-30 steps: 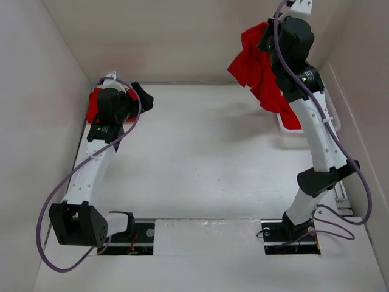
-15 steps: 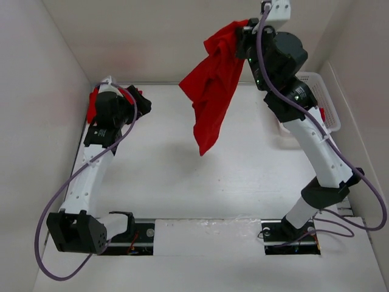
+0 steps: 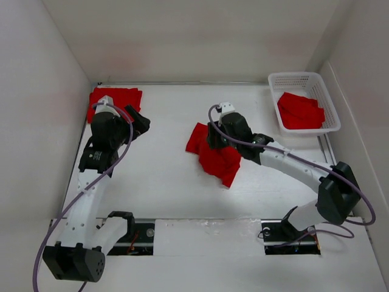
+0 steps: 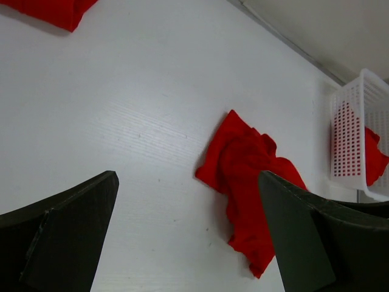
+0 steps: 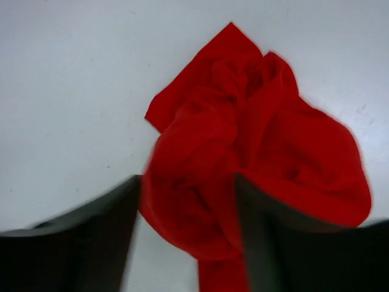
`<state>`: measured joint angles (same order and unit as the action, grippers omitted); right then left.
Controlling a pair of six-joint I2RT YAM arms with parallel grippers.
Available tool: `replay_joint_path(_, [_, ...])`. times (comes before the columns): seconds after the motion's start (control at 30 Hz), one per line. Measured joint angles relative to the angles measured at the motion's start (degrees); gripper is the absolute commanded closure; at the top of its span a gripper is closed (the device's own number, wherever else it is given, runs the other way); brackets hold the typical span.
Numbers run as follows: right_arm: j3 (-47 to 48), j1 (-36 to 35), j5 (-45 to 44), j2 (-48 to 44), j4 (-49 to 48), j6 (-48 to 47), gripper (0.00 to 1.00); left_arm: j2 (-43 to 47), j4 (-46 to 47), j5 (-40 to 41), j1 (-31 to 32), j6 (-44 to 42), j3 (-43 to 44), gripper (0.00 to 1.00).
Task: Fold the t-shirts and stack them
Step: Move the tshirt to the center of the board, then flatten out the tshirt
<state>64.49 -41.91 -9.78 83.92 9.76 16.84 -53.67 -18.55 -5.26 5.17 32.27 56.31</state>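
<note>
Early-to-mid stage, by the look. Done so far: flat folded t-shirt pile at far-L corner of table; no telling how many layers.

In hand: crumpled t-shirt lying mid-table, bunched up, not spread, no fold made yet.

Left to do: more red t-shirts in basket, heaped inside white mesh basket at far-R corner; count unclear.

R gripper low over the crumpled one, at its far part. In wrist view, fingers part-way apart w/ cloth bunched between. Blurred, so can't tell if pinching or free of it.

L gripper hovering near folded pile, jaws wide apart, nothing between, well apart from mid-table shirt.

Remaining, prob.: flatten mid-table shirt, fold, move onto L pile, then same again for basket contents.
</note>
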Motion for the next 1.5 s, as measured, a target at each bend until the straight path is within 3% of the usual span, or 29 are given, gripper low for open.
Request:
replay_joint_path(0.07, [-2.99,-0.52,0.39,0.0,0.22,2.29,0.0,0.5,-0.59,-0.72,0.44,0.15,-1.88,0.0])
replay_joint_path(0.23, [-3.89,-1.05,-1.01,-3.54,-0.02,5.81,0.0,0.15,-0.87,-3.08,2.73,0.22,-5.09,0.0])
replay_joint_path(0.57, [-5.79,-1.05,-7.3,-23.58,4.68,13.94,0.0,-7.87,4.74,-8.26,3.91,1.05,-8.94,0.0])
replay_joint_path(0.67, [-9.97,-1.05,-9.03,-28.17,8.96,16.98,0.0,-14.21,3.5,-0.42,11.98,1.31,-5.84,0.0])
replay_joint_path(0.8, [-15.74,-1.03,-10.16,-32.37,16.46,20.85,0.0,-29.35,0.63,8.98,27.02,1.25,7.82,0.0])
replay_joint_path(0.87, [-17.31,-1.01,-10.19,-34.45,19.58,22.03,0.0,-34.91,1.07,10.82,29.24,1.4,12.37,0.0])
replay_joint_path(1.13, [-18.01,-0.94,-10.8,-42.03,24.72,23.74,0.0,-41.35,3.72,10.54,25.31,3.72,12.35,0.0])
replay_joint_path(1.33, [-18.05,-0.92,-10.99,-40.94,25.77,23.74,0.0,-43.08,7.32,9.88,25.57,6.23,12.35,0.02])
replay_joint_path(1.5, [-18.64,-0.94,-10.91,-39.21,27.47,24.17,0.0,-46.86,8.66,9.4,25.62,8.17,12.24,0.09])
